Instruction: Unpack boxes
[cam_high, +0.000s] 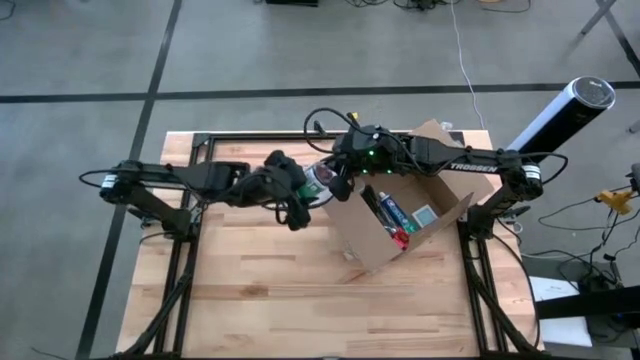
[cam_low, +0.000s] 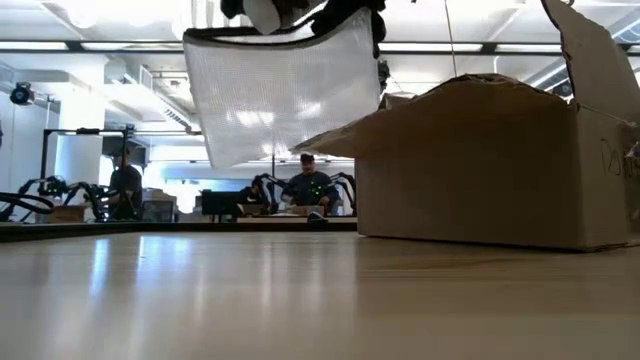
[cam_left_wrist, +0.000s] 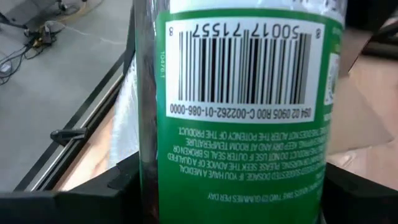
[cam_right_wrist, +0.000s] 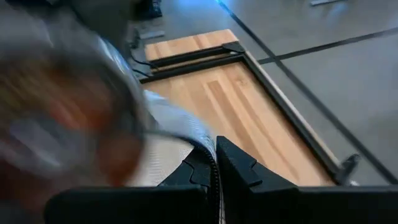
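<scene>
box (cam_high: 400, 225): open on desk (cam_high: 250, 290), right of centre | left gripper (cam_high: 318, 186): clamped on green-labelled bottle (cam_left_wrist: 242, 112), outside pouch (cam_low: 285, 85) | right gripper (cam_right_wrist: 215, 163): pinched together on pouch edge, held above desk

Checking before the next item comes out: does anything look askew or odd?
The cardboard box sits skewed to the table edges, flaps splayed. The mesh pouch hangs in mid-air, held by the right tool.

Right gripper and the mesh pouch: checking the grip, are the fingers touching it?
Touching. The right wrist view shows the right gripper with its fingers pinched shut on the mesh pouch's edge.
</scene>
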